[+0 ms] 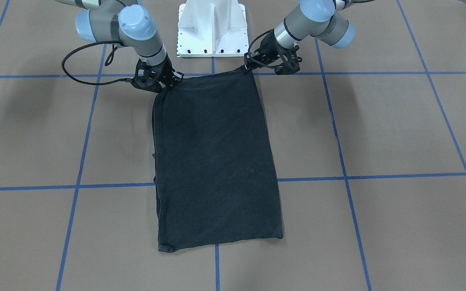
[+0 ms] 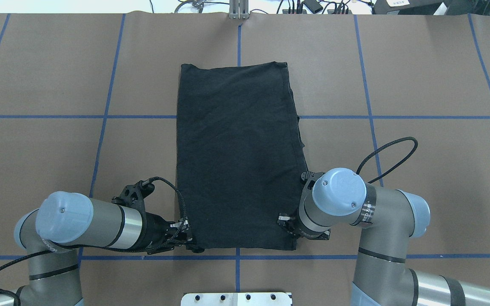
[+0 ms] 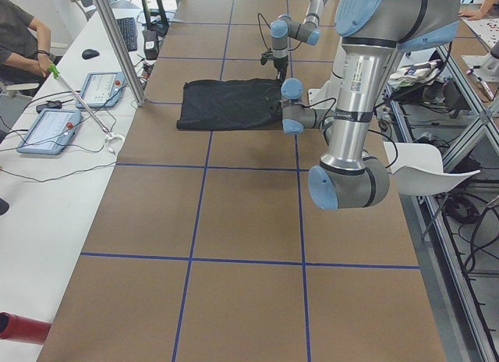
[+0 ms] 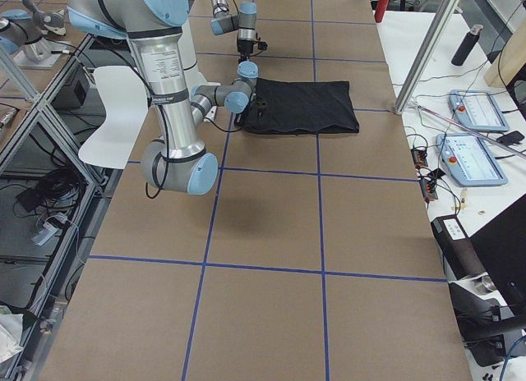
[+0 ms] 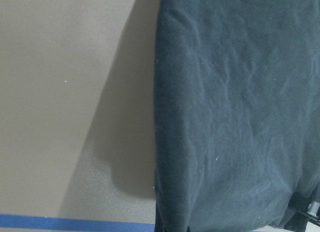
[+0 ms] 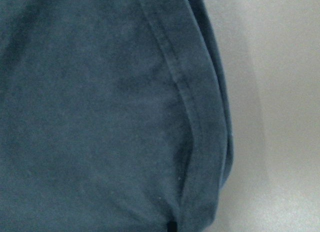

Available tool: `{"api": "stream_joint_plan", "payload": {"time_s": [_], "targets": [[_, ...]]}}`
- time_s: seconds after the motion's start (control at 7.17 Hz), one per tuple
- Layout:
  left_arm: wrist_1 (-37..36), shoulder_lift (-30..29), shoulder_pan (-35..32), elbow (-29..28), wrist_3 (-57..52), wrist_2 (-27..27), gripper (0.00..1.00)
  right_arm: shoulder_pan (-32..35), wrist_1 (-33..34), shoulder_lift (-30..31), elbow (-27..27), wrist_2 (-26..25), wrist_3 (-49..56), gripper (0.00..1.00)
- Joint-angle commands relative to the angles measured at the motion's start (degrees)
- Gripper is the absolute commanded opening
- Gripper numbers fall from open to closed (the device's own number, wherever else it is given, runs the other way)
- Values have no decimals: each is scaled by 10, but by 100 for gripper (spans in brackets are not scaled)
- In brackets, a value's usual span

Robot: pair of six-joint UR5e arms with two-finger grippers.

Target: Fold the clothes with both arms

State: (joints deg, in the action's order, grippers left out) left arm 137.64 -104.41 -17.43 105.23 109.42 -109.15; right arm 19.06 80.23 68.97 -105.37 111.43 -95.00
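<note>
T-shirt [image 2: 236,157]: black, folded into 1 rectangle, flat on table [image 2: 36,63].
Left gripper [image 2: 190,241]: pinching its robot-side left corner.
Right gripper [image 2: 286,227]: pinching its robot-side right corner.

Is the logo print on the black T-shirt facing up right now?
No, in the overhead view the T-shirt lies as a plain black rectangle with no print showing on its upper face.
</note>
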Motion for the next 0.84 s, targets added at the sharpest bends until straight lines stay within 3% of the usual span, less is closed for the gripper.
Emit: {"api": "stream_joint_plan", "payload": {"time_s": [0.0, 0.28, 0.7], "targets": [[0, 0, -1, 2, 0, 0, 0, 2, -1, -1, -1, 1, 0, 0], [-10, 4, -2, 24, 0, 0, 0, 14, -4, -4, -17, 13, 0, 0], [-65, 6, -1, 67, 0, -3, 0, 24, -4, 5, -55, 83, 0, 0]]}}
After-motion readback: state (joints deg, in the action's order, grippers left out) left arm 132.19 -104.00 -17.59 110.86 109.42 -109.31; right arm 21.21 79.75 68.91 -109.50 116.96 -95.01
